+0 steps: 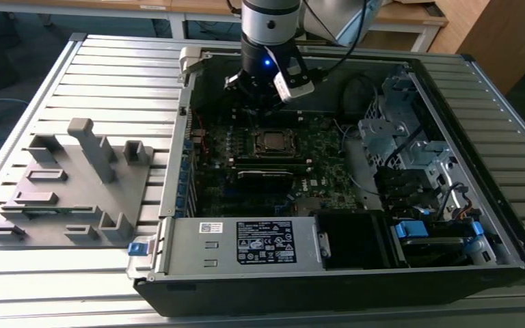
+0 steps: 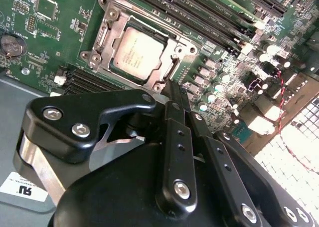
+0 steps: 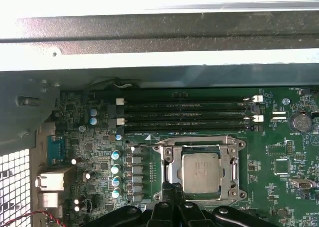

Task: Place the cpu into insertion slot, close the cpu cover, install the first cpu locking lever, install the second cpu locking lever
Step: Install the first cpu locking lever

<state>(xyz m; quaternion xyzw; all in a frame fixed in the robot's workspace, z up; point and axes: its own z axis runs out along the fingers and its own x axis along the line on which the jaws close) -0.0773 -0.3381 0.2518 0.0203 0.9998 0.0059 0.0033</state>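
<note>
Green motherboard: cpu just beside gripper

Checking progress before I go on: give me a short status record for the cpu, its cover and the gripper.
cpu: seated in the insertion slot, grey face up
cpu cover: lying flat around the cpu
gripper: shut, tips by the cover's edge; contact unclear

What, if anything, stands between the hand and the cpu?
Nothing visible does. The hand is at the rim of the insertion slot, where the cpu lies with its face uncovered.
</note>
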